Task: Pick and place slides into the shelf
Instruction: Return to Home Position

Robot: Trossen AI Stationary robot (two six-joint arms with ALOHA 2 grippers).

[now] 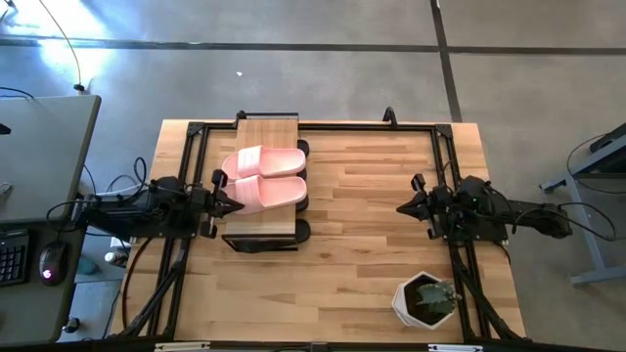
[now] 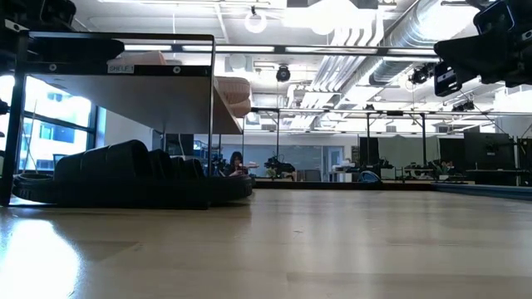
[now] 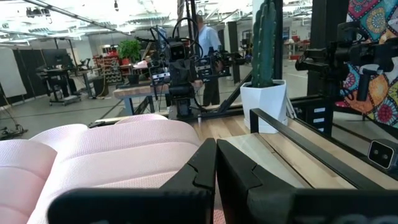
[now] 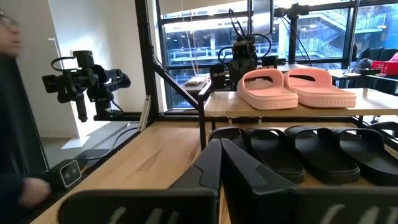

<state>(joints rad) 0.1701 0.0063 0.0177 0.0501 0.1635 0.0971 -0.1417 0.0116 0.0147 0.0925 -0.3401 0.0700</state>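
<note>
The shelf [image 1: 264, 220] stands at the table's left, with a black frame and a light plank top [image 4: 273, 111]. A pale pink pair of slides [image 1: 264, 176] lies side by side, soles down, on that plank [image 3: 280, 158]. Several black slides [image 4: 311, 152] lie in a row beneath the plank, also seen in the low view [image 2: 125, 170]. My left gripper [image 1: 238, 204] is shut and level just left of the shelf, its tips close to the nearer pink slide [image 3: 93, 162]. My right gripper [image 1: 401, 208] is shut and level at the table's right, well apart from the shelf.
A white pot with a green plant [image 1: 425, 298] stands at the near right corner. Black frame rails [image 1: 445, 166] run along the table's edges. Bare wood [image 1: 357, 225] lies between the shelf and my right gripper. A person [image 4: 12, 124] shows beyond the table.
</note>
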